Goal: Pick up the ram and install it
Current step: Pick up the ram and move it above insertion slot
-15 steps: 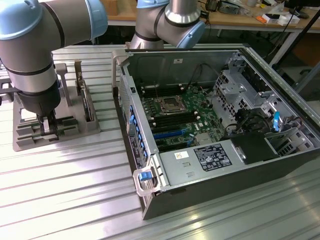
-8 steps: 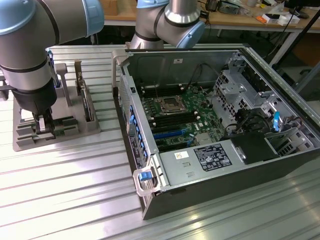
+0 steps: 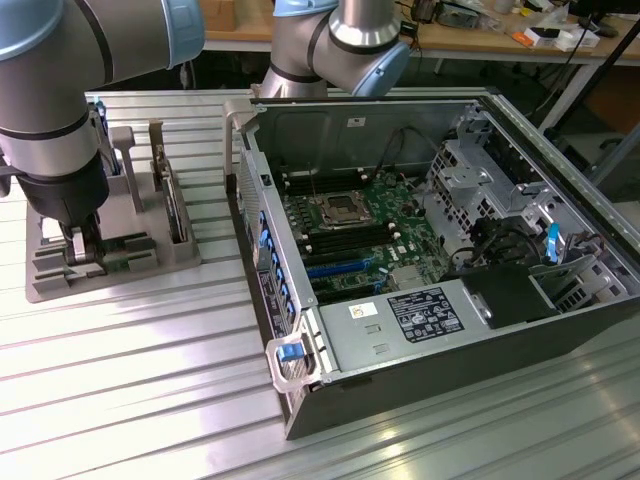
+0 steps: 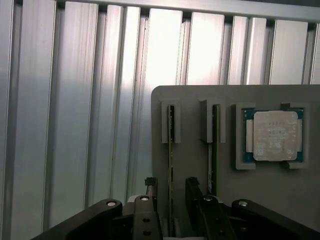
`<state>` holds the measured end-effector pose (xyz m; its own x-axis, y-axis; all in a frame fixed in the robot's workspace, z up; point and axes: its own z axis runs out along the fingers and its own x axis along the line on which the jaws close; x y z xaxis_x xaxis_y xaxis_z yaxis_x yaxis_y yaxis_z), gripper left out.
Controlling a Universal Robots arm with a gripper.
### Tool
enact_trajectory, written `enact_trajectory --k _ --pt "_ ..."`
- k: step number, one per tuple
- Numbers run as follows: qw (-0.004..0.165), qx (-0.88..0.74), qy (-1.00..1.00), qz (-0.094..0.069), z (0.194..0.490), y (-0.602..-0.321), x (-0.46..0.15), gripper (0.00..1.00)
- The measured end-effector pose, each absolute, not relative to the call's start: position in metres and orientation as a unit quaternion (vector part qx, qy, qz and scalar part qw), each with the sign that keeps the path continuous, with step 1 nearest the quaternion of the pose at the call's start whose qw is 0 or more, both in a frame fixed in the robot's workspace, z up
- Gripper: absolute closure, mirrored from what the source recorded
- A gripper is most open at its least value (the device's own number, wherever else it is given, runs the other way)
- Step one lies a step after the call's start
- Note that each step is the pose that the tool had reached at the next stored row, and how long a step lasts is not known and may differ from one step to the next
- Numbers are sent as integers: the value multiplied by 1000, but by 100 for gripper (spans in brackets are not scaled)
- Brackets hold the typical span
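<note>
Between the fingers [image 4: 194,190] of the end effector [image 4: 172,186]: the ram [image 4: 171,145], standing on its long edge in a slot of the grey holder [image 4: 190,95]. Fingers apart, one to each side of the stick, no contact visible; nothing held. Just beside the end effector, a second stick [image 4: 214,145] in the neighbouring slot; beyond it, the square processor [image 4: 274,135] in its own recess. Holder sits on the slatted aluminium counter [image 4: 75,125]. Well away from the end effector, the open computer case [image 3: 420,392] with its motherboard [image 3: 360,235] exposed. Judgement: ram is light, thin, stiff but fragile; probably best pinched across its flat faces near mid-length, clear of the contact edge, with modest force.
</note>
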<state>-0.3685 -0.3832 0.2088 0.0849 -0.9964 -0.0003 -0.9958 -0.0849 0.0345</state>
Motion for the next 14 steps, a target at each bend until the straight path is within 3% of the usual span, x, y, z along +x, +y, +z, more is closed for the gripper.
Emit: enact_trajectory --k 5,7,8,14 --pt "13 736 -676 -12 209 -383 -369 64" --pt "13 736 -676 -12 209 -383 -369 84" --pt "13 736 -676 -12 209 -383 -369 88" --pt "13 736 -676 -12 209 -383 -369 88"
